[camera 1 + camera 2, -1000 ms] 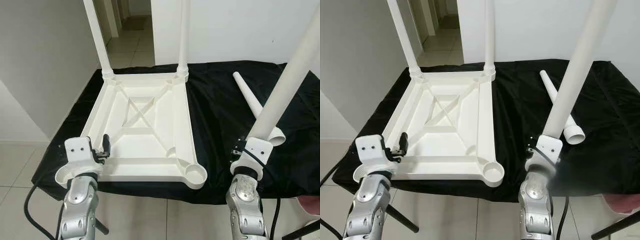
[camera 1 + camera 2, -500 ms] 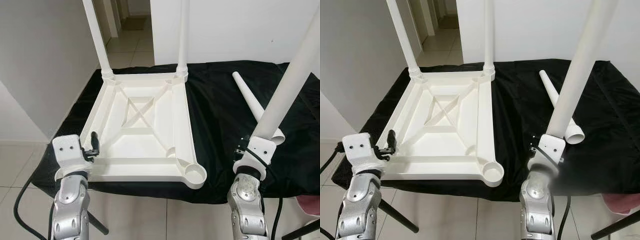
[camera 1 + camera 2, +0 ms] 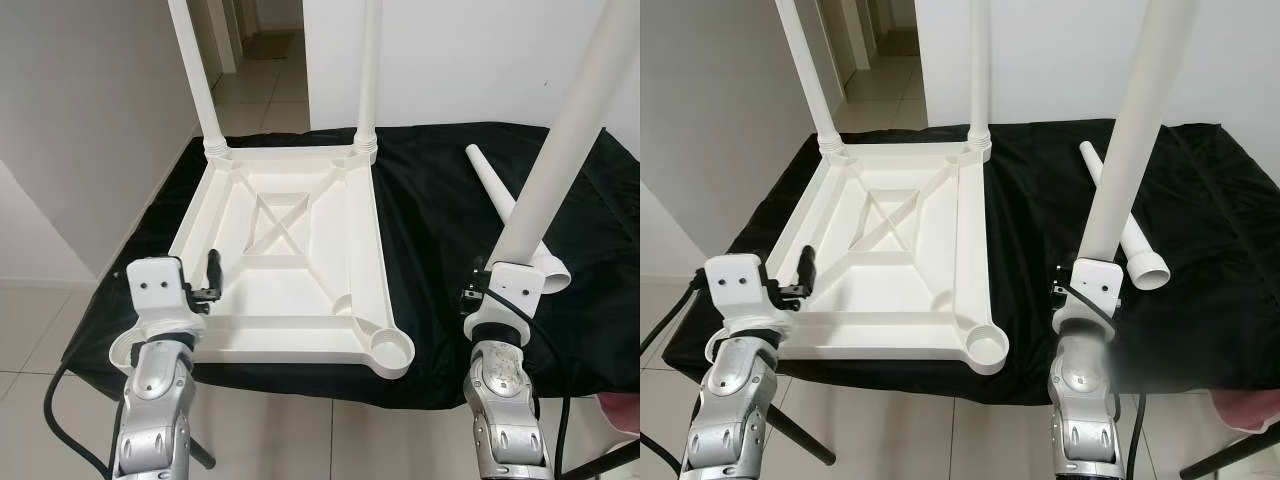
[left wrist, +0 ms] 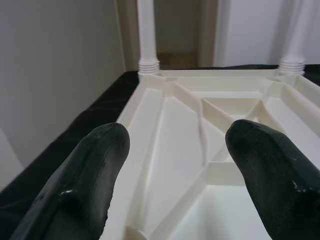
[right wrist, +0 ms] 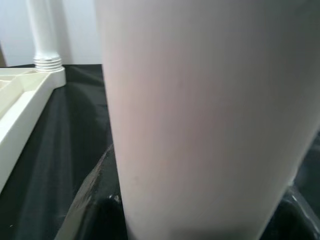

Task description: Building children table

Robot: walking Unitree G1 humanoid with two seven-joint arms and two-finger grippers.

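Beside the upturned tabletop [image 3: 290, 260], right claw [image 3: 500, 290] pinches a leg [image 3: 560, 150]; left claw [image 4: 175, 165] spread

A black cloth [image 3: 440, 200] covers the surface, which stands on pale glossy floor tiles [image 3: 40, 330]. Plain white walls [image 3: 90, 110] rise to the left and behind, and a tiled corridor [image 3: 262, 75] opens beyond the far edge.
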